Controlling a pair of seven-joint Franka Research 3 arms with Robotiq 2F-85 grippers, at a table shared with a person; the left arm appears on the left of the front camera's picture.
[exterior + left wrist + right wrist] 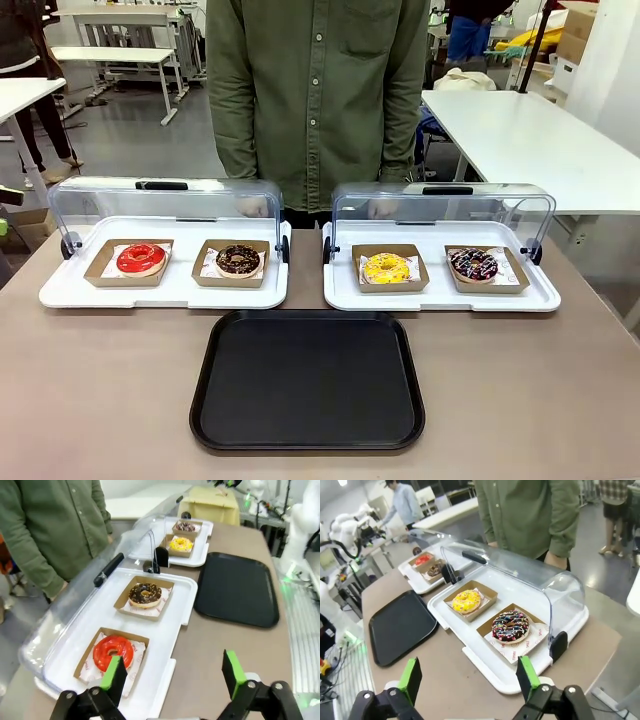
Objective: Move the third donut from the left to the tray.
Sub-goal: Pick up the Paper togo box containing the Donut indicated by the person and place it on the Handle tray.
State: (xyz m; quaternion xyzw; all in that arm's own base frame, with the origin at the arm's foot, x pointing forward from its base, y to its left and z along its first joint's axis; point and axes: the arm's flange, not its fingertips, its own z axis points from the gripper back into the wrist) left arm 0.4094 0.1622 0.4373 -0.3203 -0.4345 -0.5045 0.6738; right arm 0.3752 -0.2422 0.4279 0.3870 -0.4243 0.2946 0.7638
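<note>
Four donuts sit in a row across the desk, two to each white lidded tray, and none has been lifted yet, so I take this as the approach step. The third donut from the left [386,267], yellow-glazed in its brown cardboard holder [418,275], lies in the near-centre spot of the right-hand white tray [440,298]. That is just behind the black tray [306,385], which holds nothing yet. The clear lid [440,205] is tipped back, so the way in looks open. My right jaws stand wide and empty, and my left jaws likewise. Next, I judge, my right arm should reach over, straddle the holder's walls rather than the glaze, and close gently.
</note>
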